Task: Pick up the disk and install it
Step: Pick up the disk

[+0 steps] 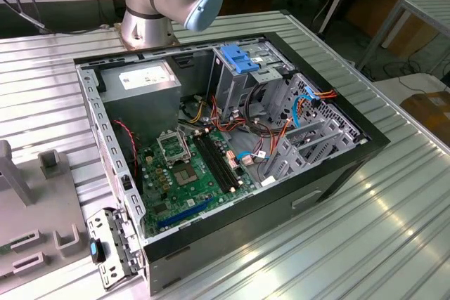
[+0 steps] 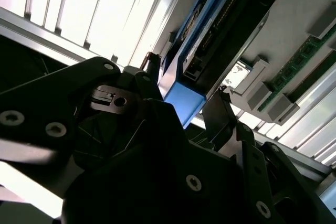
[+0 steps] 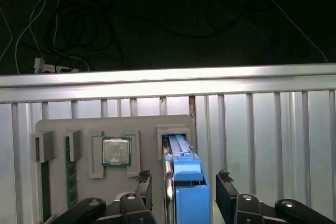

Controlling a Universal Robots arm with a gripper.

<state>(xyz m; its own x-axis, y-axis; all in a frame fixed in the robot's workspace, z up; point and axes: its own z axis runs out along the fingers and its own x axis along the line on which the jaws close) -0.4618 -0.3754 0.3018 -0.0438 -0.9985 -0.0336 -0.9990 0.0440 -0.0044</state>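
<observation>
Pick-up stage, I'd say. The open computer case (image 1: 246, 244) sits mid-table, and the grey parts tray (image 1: 35, 201) is off at the exterior view's left. The disk (image 3: 189, 198) stands on edge in a slot of that tray. The gripper (image 3: 184, 176) straddles it with its fingers spread, a gap on each side (so no pinch yet). A clean grab probably needs both pads square on the blue rail. The disk's near end is cut off and its label is edge-on. I can't tell which bay is free.
</observation>
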